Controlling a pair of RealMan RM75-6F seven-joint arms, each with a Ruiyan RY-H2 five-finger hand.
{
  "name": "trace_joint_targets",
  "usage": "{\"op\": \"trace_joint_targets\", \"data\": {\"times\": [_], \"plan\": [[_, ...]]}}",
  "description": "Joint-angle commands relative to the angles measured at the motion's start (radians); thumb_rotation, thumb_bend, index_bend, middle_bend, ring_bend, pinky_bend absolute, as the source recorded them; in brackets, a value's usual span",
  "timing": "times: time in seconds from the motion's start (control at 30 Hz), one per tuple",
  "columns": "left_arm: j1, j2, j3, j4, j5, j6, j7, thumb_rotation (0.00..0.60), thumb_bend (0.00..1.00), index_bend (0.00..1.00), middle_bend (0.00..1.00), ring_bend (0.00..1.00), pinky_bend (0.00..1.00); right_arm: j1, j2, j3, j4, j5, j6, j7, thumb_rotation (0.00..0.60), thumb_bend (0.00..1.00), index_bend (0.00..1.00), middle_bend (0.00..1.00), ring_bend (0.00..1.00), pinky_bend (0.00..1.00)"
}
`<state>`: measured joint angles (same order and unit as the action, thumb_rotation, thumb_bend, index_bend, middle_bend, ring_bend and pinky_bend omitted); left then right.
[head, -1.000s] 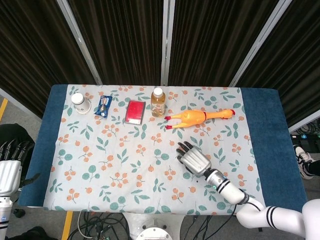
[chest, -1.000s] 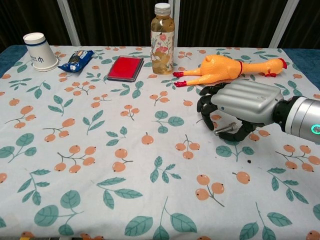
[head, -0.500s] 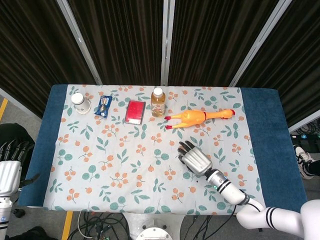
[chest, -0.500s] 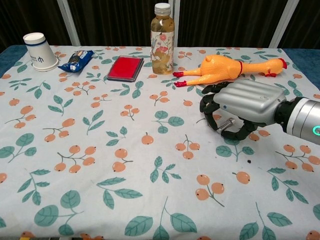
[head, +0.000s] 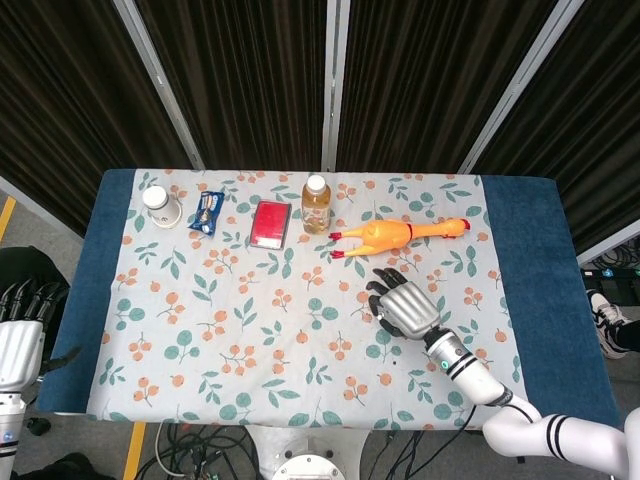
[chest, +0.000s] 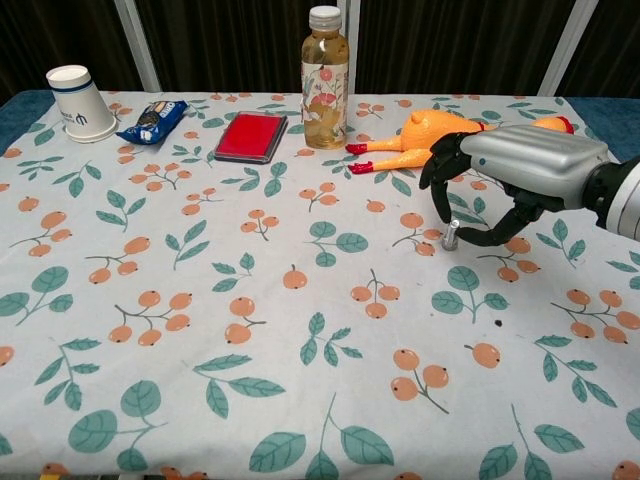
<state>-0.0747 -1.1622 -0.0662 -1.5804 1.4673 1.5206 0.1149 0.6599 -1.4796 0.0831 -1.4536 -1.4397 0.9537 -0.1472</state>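
My right hand (head: 405, 308) hovers over the flowered cloth just in front of a yellow rubber chicken (head: 385, 234). In the chest view the right hand (chest: 510, 170) is raised, its fingers curved down and spread from the thumb, with a small silver metal piece between them. Its fingertips are close to the chicken (chest: 440, 135), which lies on its side with its red feet to the left; I cannot tell whether they touch. My left hand (head: 18, 345) hangs beside the table's left edge, off the cloth, fingers apart and holding nothing.
Along the far side stand a capped bottle of amber drink (chest: 326, 78), a flat red box (chest: 251, 137), a blue snack pack (chest: 152, 120) and an upturned white paper cup (chest: 80, 102). The blue table (head: 545, 260) shows past the cloth on both sides.
My right hand has lifted off the cloth and moved right and away from me, toward the chicken. The left hand and the objects other than the small metal piece have stayed put.
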Motion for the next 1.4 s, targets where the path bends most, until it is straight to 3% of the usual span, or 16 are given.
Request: {"op": "trace_joint_targets", "data": {"times": [0.03,0.4,0.73,0.93,1.13,1.4], "plan": [[-0.001,0.0,0.0,0.001,0.0,-0.003,0.002,0.6,0.0,0.19,0.15,0.0,0.01,0.005,0.011,0.015,0.006,0.021,-0.015,0.036,0.6,0.33,0.59,0.25,0.06,0.11],[-0.001,-0.002,0.0,0.003,-0.003,-0.003,0.0,0.6,0.0,0.19,0.15,0.0,0.01,0.022,0.007,0.017,0.028,0.051,-0.047,0.031,0.6,0.33,0.59,0.25,0.06,0.1],[0.0,-0.002,0.001,0.003,0.0,0.0,0.001,0.6,0.0,0.19,0.15,0.0,0.01,0.027,0.015,0.015,0.017,0.065,-0.055,0.023,0.6,0.33,0.41,0.23,0.04,0.06],[0.0,-0.001,0.001,0.001,0.002,0.002,0.002,0.6,0.0,0.19,0.15,0.0,0.01,0.025,0.03,0.014,-0.004,0.061,-0.043,0.015,0.6,0.33,0.37,0.22,0.04,0.05],[-0.001,0.005,-0.004,-0.001,0.01,0.012,-0.003,0.6,0.0,0.19,0.15,0.0,0.01,-0.063,0.144,-0.002,-0.1,0.041,0.108,-0.047,0.6,0.34,0.29,0.2,0.04,0.05],[0.005,0.002,-0.005,-0.007,0.023,0.037,0.009,0.6,0.0,0.19,0.15,0.0,0.01,-0.348,0.334,-0.081,-0.228,-0.028,0.514,-0.058,0.6,0.34,0.19,0.16,0.04,0.05]]}}
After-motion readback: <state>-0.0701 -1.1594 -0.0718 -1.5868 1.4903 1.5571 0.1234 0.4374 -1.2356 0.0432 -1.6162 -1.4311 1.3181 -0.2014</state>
